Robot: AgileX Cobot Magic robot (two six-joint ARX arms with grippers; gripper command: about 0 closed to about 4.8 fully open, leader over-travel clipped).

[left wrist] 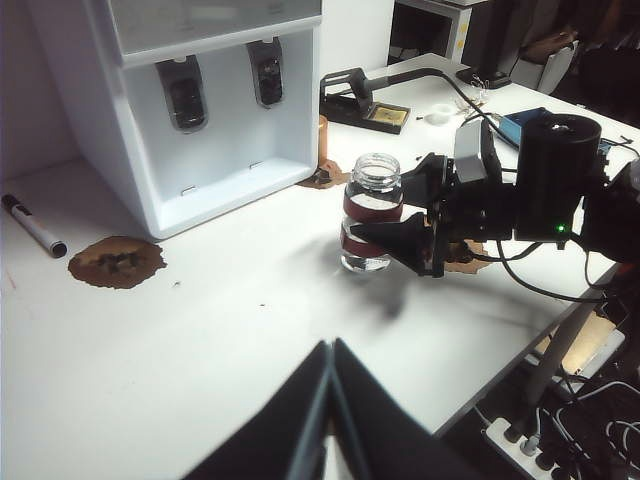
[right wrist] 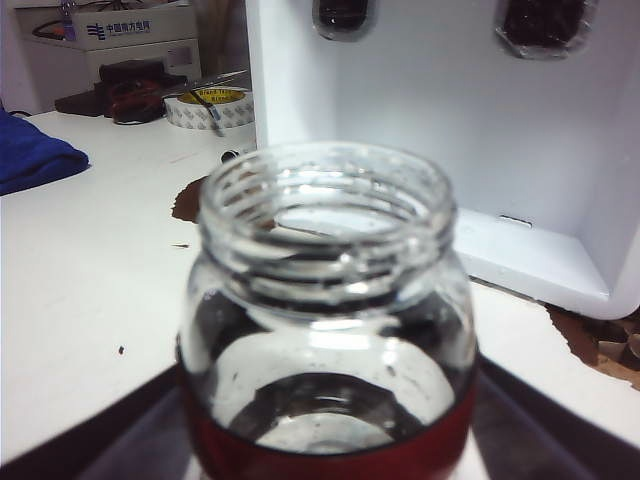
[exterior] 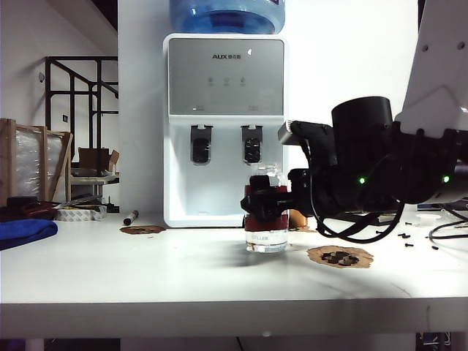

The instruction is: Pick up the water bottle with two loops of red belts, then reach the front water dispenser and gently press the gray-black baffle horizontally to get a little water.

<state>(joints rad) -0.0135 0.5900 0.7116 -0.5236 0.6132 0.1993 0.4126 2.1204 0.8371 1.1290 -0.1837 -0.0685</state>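
Water bottle (left wrist: pixel 371 212) between right pincer (left wrist: pixel 400 225) fingers; left pincer (left wrist: pixel 330 400) closed, apart.

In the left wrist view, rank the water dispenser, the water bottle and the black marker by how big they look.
1. water dispenser, largest by far.
2. water bottle, between the right gripper's jaws.
3. black marker, smallest, though nearly as long as the bottle is tall.

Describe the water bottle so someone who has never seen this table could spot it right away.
Find the white water dispenser at the back of the table. Just in front of it stands the water bottle, between the fingers of the right gripper. It is clear glass with red bands, unlike the black marker nearby.
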